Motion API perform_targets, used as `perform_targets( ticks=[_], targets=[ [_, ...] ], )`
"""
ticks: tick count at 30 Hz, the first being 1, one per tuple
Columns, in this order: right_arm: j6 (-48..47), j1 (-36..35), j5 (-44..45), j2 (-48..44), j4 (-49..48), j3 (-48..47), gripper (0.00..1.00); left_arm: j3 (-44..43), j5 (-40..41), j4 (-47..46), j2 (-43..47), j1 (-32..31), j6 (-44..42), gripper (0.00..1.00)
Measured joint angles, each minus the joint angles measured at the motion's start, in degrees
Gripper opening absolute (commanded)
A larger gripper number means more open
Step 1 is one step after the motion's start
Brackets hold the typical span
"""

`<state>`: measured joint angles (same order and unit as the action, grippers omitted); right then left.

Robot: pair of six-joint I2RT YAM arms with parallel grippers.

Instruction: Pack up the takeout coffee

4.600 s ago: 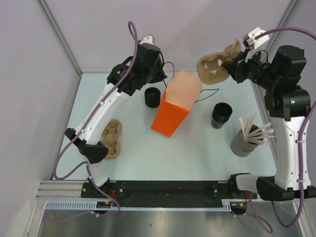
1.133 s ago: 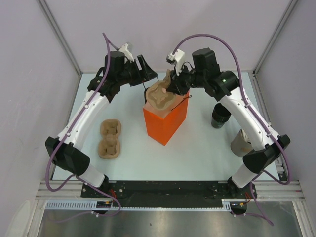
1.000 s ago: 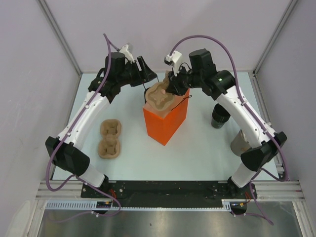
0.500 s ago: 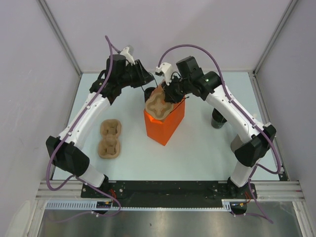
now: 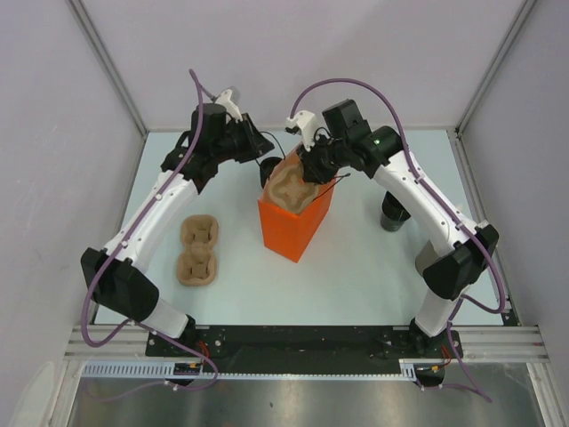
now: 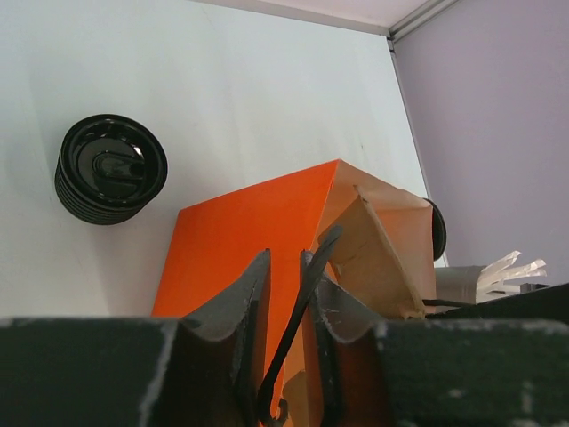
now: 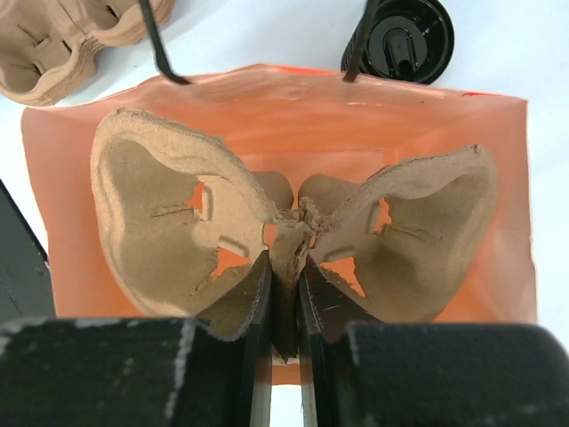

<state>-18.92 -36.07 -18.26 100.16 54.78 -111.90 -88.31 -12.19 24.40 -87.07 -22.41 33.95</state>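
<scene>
An orange paper bag (image 5: 293, 222) stands open at the table's middle. My right gripper (image 5: 311, 165) is shut on the middle ridge of a brown pulp cup tray (image 7: 178, 213) and holds it in the bag's mouth (image 7: 498, 178). My left gripper (image 6: 283, 258) is slightly open around the bag's black cord handle (image 6: 298, 311) at the bag's far left side. One black lidded cup (image 6: 111, 169) stands behind the bag, also in the right wrist view (image 7: 400, 40). Another black cup (image 5: 394, 213) stands to the right, partly hidden by my right arm.
A stack of brown pulp trays (image 5: 197, 249) lies at the left, also in the right wrist view (image 7: 62, 36). A grey tub of white sticks (image 6: 484, 276) shows at the right edge of the left wrist view. Walls close in the back and sides.
My right gripper carried the pulp tray from the back right over the bag and has lowered it into the mouth. My left gripper moved a little left with the bag's handle; the bag now stands upright.
</scene>
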Motion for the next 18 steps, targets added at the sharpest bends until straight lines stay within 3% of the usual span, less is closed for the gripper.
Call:
perform_targets(
  ticks=[18],
  targets=[
    [-3.8, -4.3, 3.0, 1.7, 6.5, -1.9, 0.14, 1.4, 1.4, -1.2, 2.2, 0.0, 0.2, 0.15]
  ],
)
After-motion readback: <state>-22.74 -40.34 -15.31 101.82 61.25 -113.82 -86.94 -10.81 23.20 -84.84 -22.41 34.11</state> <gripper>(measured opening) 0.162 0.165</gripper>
